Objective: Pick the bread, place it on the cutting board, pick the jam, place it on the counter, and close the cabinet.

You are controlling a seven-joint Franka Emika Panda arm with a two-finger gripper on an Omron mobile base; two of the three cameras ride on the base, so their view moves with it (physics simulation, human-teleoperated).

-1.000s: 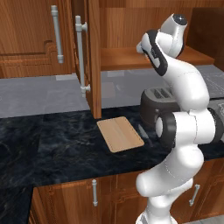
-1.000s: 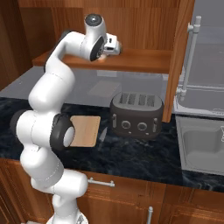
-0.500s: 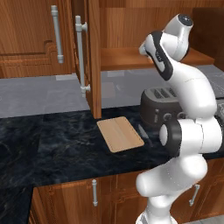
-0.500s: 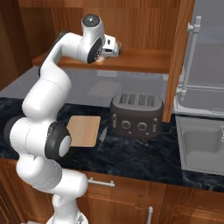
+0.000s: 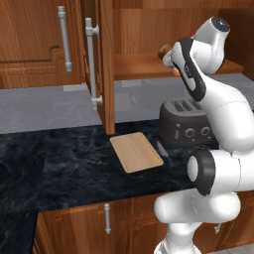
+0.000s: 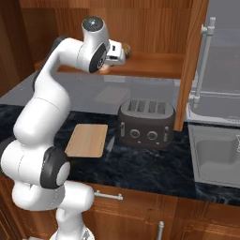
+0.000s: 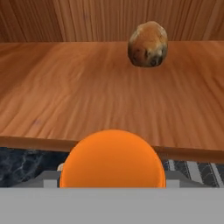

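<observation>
on cabinet shelf (image 7: 65, 96) | bread (image 7: 148, 44) beyond jaws (image 6: 123, 50) | jaws clamp jam (image 7: 112, 158)

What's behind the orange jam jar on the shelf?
Behind the small orange jam jar, the mottled brown bread lump sits on the wooden cabinet shelf. The jar sits between the hand's fingertips.

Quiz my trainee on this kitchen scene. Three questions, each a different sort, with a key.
1. True or false: the bread lies on the cutting board.
2. What stands on the counter beside the board? A toaster, B kettle, C pot.
3. Fill in: the cabinet door is ___.
Key: 1 false, it sits on the shelf. 2 A, the toaster. 3 open.
</observation>
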